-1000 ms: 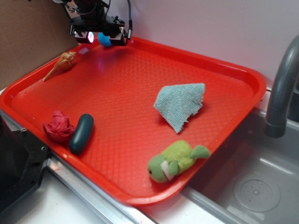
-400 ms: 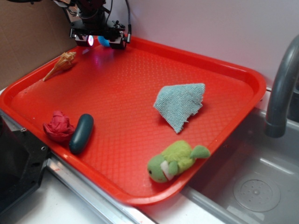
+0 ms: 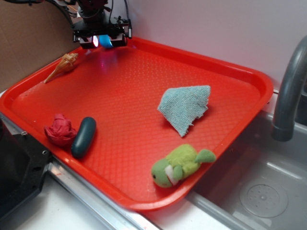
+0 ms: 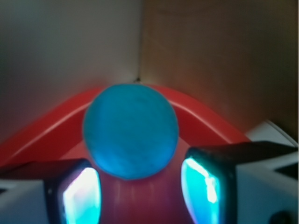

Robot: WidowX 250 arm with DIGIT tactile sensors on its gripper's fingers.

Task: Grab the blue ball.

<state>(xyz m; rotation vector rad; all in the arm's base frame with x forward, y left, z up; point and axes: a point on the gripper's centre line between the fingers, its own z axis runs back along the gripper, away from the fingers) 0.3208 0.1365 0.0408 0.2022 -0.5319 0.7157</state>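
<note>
Round blue ball [image 4: 131,131] just ahead of gripper [image 4: 140,193] pads, above glossy red tray [image 3: 201,62].

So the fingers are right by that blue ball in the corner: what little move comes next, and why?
Probably ease forward a touch, then close. In the wrist view the blue ball sits just ahead of the open gripper, centred between the fingers but not yet between them, in the corner of the red tray.

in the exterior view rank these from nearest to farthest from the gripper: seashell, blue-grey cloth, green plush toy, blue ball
1. blue ball, right at the gripper, far corner of the tray
2. seashell, just below-left of it
3. blue-grey cloth, mid-tray on the right
4. green plush toy, at the near edge
</note>
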